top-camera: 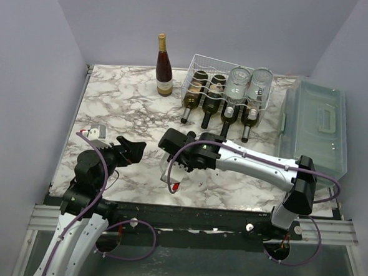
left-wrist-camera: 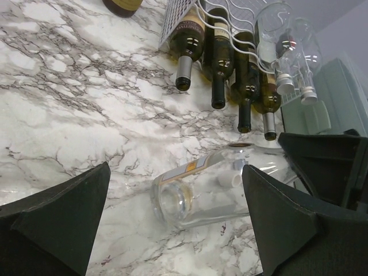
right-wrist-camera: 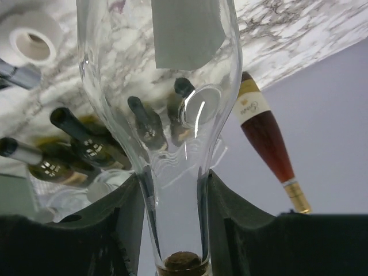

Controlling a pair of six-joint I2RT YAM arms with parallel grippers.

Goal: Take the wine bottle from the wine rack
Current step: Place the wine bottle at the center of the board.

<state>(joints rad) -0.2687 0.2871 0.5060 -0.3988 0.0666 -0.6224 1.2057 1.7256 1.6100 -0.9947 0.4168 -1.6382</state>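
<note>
A clear empty wine bottle [top-camera: 169, 169] is held up over the marble table near the front middle, off the rack. My right gripper [top-camera: 174, 152] is shut on its neck; the right wrist view shows both fingers [right-wrist-camera: 123, 218] pressed on the glass neck [right-wrist-camera: 172, 190], with the bottle [right-wrist-camera: 167, 86] stretching away. My left gripper [top-camera: 133, 148] is open and empty, left of the bottle; its jaws stand wide apart facing the bottle's base [left-wrist-camera: 178, 201]. The white wire wine rack [top-camera: 198, 64] at the back holds several bottles, two clear ones on top.
A dark red wine bottle [top-camera: 164, 68] stands upright left of the rack and also shows in the right wrist view [right-wrist-camera: 264, 135]. A translucent grey-green lidded bin [top-camera: 316, 127] fills the right side. A white tape roll [right-wrist-camera: 31, 37] lies near the bottle.
</note>
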